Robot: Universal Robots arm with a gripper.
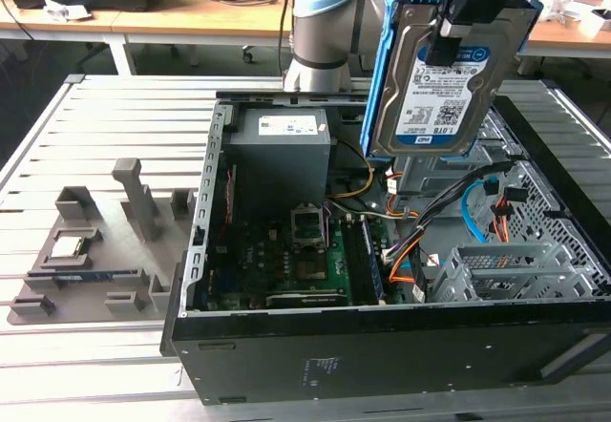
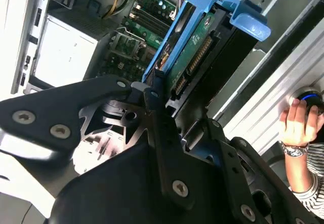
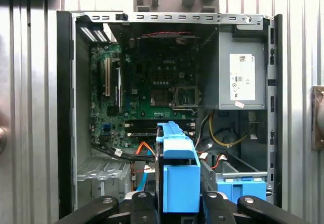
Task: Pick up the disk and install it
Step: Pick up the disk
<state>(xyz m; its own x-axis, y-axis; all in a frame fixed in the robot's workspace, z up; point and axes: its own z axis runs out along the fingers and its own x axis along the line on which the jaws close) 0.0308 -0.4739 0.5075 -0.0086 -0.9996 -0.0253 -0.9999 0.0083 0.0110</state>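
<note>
The pincer (image 1: 447,35) holds the disk (image 1: 439,97) tight. The disk hangs in the air, label side showing, above the open case (image 1: 382,346) that lies on the surface (image 1: 95,126).

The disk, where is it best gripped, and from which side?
Pinch the disk at its upper short end, across the two flat faces, coming from above, as the tool does now. It is thin and hangs roughly upright over the open case, so that grip leaves the blue rails along its long edges free.
</note>
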